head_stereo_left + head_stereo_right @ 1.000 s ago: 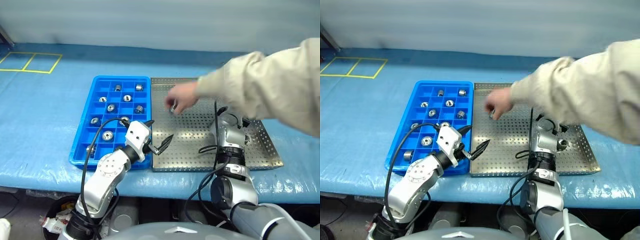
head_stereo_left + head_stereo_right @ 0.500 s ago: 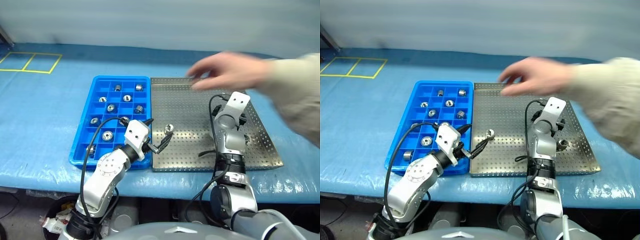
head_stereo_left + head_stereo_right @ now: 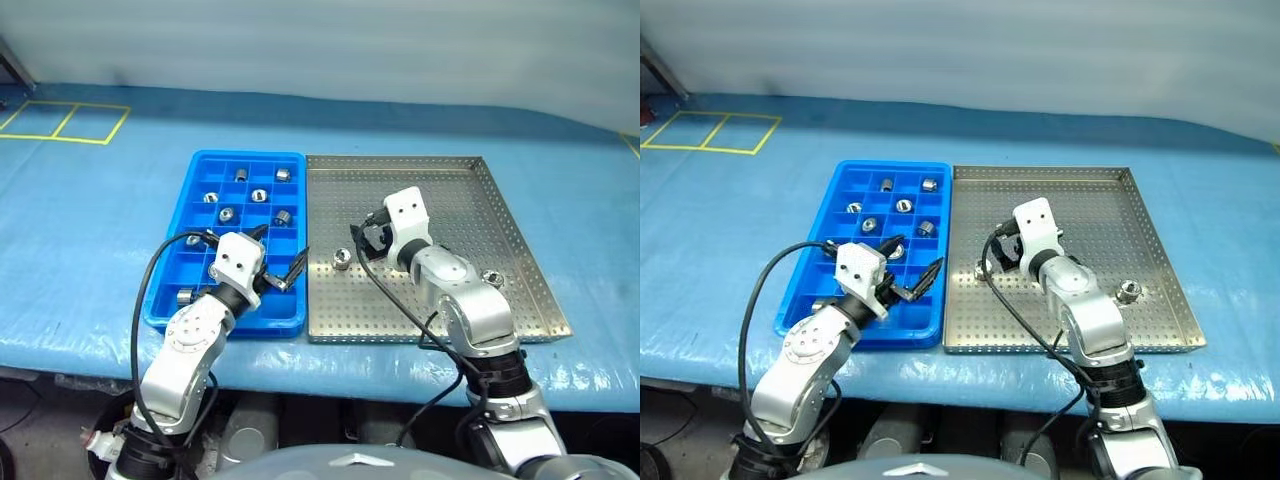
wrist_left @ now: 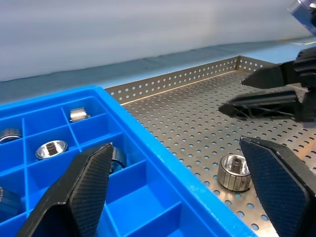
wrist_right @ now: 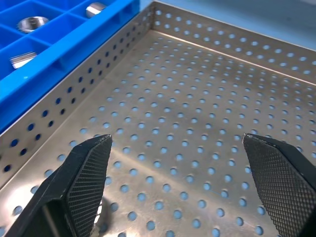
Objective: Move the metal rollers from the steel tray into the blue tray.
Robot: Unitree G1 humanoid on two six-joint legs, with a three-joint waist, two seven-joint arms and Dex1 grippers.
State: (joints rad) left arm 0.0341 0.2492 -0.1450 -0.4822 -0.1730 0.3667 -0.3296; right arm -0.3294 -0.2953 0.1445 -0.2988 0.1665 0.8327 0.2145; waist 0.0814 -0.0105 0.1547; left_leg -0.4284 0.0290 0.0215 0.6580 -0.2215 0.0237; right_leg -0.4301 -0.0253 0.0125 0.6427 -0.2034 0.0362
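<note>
**Person clear, right arm swung in on the fresh roller**

Working from the left. The blue tray [image 3: 200, 222] holds several rollers, each in its own compartment. My left gripper [image 3: 281, 266] hangs over the tray's near right corner, jaws wide and empty, aimed across toward the steel tray [image 3: 470, 190]; it has drifted slightly left over the last second.

The main change: a person's hand and sleeve, reaching over the steel tray a second ago, have withdrawn, leaving a roller [image 3: 341, 259] standing near that tray's left wall. A second roller [image 3: 491, 277] sits by the right rim.

My right gripper [image 3: 366, 240] has swung from the tray's right side across to just beside the left roller, jaws wide, nothing held. From the left wrist, its fingers show just above the roller.

Judgement: two rollers remain; the right arm is placed to take the left one next.
</note>
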